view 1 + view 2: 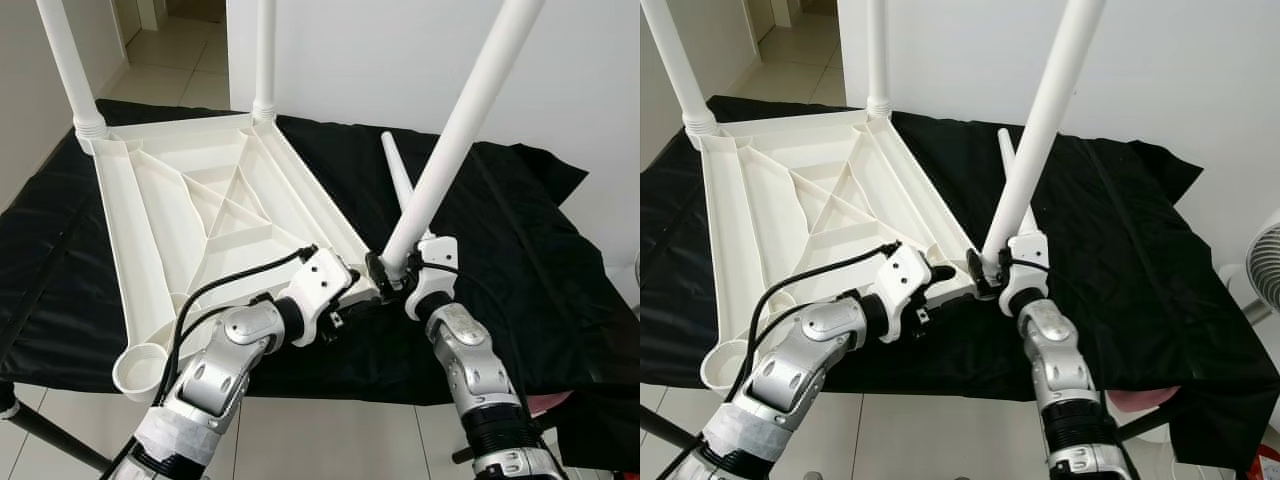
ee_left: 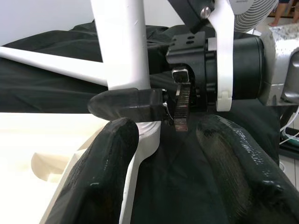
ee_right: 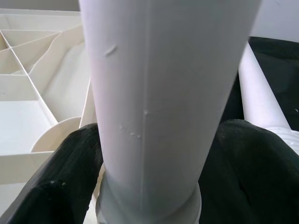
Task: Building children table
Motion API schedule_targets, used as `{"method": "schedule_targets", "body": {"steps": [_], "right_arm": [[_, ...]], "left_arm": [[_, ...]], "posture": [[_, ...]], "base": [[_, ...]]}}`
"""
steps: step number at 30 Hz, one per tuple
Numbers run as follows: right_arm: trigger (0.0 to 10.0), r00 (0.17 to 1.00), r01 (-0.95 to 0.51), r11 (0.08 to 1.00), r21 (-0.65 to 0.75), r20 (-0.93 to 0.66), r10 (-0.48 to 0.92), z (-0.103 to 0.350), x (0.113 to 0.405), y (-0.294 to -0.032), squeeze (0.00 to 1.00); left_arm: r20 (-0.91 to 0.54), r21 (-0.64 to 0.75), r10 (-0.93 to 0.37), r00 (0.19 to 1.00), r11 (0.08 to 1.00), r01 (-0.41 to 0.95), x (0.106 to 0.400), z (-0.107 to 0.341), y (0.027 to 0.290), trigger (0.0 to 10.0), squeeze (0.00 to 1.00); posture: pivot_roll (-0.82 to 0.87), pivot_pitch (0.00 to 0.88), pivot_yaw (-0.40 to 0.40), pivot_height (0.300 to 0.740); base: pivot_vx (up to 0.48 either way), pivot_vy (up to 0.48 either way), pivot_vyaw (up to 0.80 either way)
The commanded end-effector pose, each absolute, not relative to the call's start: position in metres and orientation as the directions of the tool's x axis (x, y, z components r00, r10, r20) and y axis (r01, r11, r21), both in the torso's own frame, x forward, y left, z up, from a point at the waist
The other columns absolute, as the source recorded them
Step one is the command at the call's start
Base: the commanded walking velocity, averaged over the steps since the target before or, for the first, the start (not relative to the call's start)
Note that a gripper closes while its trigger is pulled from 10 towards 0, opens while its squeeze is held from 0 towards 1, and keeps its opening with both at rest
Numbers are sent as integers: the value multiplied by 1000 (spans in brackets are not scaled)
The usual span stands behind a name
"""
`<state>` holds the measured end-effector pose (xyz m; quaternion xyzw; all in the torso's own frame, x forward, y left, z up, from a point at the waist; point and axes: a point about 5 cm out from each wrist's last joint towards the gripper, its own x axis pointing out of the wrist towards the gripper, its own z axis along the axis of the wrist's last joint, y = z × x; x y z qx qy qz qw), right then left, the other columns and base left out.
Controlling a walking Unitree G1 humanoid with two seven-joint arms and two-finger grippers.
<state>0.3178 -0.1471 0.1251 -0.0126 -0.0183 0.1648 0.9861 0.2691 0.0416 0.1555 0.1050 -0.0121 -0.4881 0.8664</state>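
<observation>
Right wrist view: right claw (image 3: pixel 149 177) clenched around table leg (image 3: pixel 159 93); left wrist view: left claw (image 2: pixel 182 172) released beside it.

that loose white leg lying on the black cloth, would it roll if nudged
Probably: the spare leg is round and tapered, so it would likely roll in a curve. It looks stiff, smooth plastic, maybe slippery. The wrinkled black cloth should slow it.

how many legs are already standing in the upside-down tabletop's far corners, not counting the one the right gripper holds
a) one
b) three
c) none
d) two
d: two upright legs stand in the far corner sockets of the tabletop, while the right gripper holds a third at the near corner.
</observation>
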Motion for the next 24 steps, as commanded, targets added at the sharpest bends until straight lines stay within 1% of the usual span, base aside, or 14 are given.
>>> {"method": "schedule_targets", "body": {"steps": [1,2,3,4,6,7,9,13,16,17,18,19,20,24], "right_arm": [[10000,929,-369,929,-38,30,370,125,320,-149,0],[10000,929,-369,929,-38,30,370,125,320,-149,0],[10000,908,-415,908,-50,34,417,127,322,-151,0],[10000,908,-415,908,-50,34,417,127,322,-151,0],[10000,878,-476,877,-68,24,478,128,327,-156,0],[10000,878,-476,877,-68,24,478,128,327,-156,0],[10000,848,-528,846,-79,10,530,128,330,-159,0],[10000,819,-572,815,-89,-14,573,127,334,-160,0],[10000,815,-579,810,-90,-22,579,127,335,-160,0],[9647,804,-594,799,-92,-30,594,126,336,-159,0],[4157,788,-614,782,-105,-32,615,126,337,-159,0],[4157,788,-614,782,-105,-32,615,126,337,-159,0],[118,776,-629,769,-111,-35,630,126,338,-159,0],[0,765,-643,758,-112,-39,643,125,339,-160,0]], "left_arm": [[-84,200,-839,537,514,834,270,157,40,10000,0],[-84,200,-839,537,514,834,270,157,40,10000,0],[-86,204,-840,535,511,835,271,157,40,10000,0],[-86,204,-840,535,511,835,271,157,40,10000,0],[-86,206,-842,532,508,837,271,158,40,10000,0],[-86,206,-842,532,508,837,271,158,40,10000,0],[-83,206,-843,531,507,837,271,159,39,10000,0],[-80,206,-845,529,505,838,271,160,38,10000,0],[-80,206,-845,528,505,839,271,160,37,10000,0],[-79,206,-847,526,503,840,271,160,37,10000,0],[-77,206,-849,523,500,841,271,160,36,10000,0],[-77,206,-849,523,500,841,271,160,36,10000,0],[-77,206,-849,522,499,842,271,160,35,10000,0],[-77,205,-850,521,498,843,271,160,35,10000,0]], "posture": [[32,1,-102,740],[32,1,-102,740],[35,0,-100,740],[35,0,-100,740],[42,0,-101,740],[42,0,-101,740],[50,0,-102,740],[49,0,-100,740],[49,0,-100,740],[49,0,-99,740],[50,0,-101,740],[50,0,-101,740],[50,0,-99,740],[50,0,-101,740]], "base": [[0,0,0],[0,0,0],[0,0,0],[0,0,0],[0,0,0],[0,0,0],[0,0,0],[0,0,0],[0,0,0],[0,0,0],[0,0,0],[0,0,0],[0,0,0],[0,0,0]]}}
